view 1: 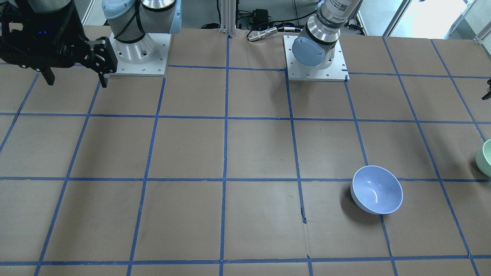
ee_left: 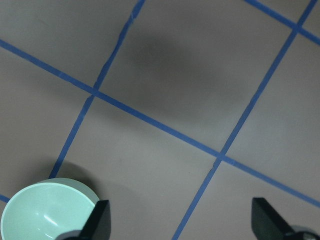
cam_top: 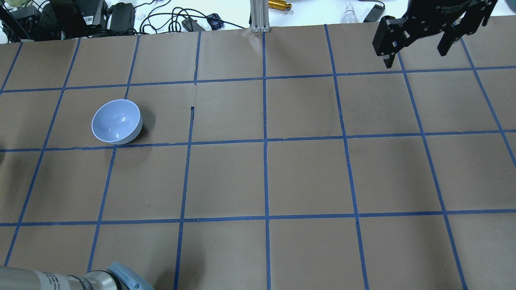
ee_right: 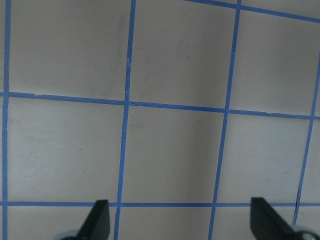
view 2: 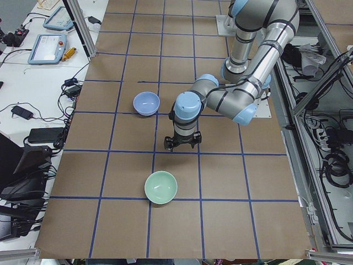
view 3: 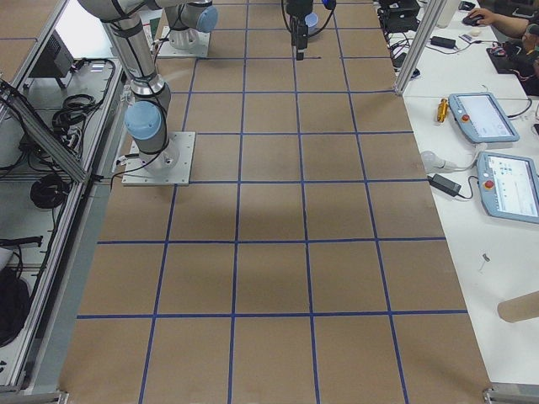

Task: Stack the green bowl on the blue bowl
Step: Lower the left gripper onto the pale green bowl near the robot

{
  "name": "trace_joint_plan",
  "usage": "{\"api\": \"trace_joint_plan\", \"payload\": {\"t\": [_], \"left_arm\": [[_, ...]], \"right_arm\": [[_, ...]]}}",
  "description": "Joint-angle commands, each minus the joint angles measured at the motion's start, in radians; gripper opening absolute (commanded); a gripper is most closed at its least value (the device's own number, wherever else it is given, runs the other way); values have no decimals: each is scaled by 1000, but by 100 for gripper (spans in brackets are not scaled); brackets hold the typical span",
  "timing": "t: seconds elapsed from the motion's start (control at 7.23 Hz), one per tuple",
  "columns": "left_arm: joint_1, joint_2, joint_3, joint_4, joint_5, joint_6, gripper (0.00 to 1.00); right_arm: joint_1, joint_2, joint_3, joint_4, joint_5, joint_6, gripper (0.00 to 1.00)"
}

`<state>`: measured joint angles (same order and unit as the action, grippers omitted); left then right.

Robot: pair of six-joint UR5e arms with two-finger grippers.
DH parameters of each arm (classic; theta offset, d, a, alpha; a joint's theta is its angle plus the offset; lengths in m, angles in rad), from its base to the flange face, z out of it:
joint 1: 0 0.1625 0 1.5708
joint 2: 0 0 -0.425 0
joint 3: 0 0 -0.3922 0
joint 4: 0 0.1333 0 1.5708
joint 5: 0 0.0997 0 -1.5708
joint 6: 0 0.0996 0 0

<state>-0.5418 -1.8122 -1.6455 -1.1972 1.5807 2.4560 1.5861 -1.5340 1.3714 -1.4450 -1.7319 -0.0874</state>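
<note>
The green bowl [view 2: 160,187] stands upright and empty near the table's left end. It also shows in the left wrist view [ee_left: 45,210] and at the edge of the front-facing view [view 1: 485,158]. The blue bowl [cam_top: 117,121] stands upright and empty about two squares away, also in the front-facing view [view 1: 377,189]. My left gripper [ee_left: 182,225] is open and empty. It hovers above the table between the two bowls [view 2: 182,144], beside the green bowl and not over it. My right gripper [cam_top: 415,44] is open and empty, held high over the right side, far from both bowls.
The table [cam_top: 306,173] is brown paper with a blue tape grid. Both arm bases [view 1: 314,57] are bolted on at the robot side. Cables and boxes [cam_top: 80,16] lie past the far edge. Teach pendants [view 3: 484,118] sit on a side bench.
</note>
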Motion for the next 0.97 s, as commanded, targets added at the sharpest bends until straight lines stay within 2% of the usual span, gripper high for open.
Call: {"api": "trace_joint_plan", "payload": {"t": [0.0, 0.14, 0.28, 0.41, 0.83], "left_arm": [[34, -126, 91, 33, -13, 139, 100], [34, -180, 157, 50, -52, 220, 100], [39, -232, 182, 51, -89, 263, 100], [40, -268, 182, 73, -88, 329, 100], [69, -312, 188, 77, -79, 363, 100]], "right_arm": [[0, 0, 0, 0, 0, 0, 100], [0, 0, 0, 0, 0, 0, 100], [0, 0, 0, 0, 0, 0, 100], [0, 0, 0, 0, 0, 0, 100], [0, 0, 0, 0, 0, 0, 100]]}}
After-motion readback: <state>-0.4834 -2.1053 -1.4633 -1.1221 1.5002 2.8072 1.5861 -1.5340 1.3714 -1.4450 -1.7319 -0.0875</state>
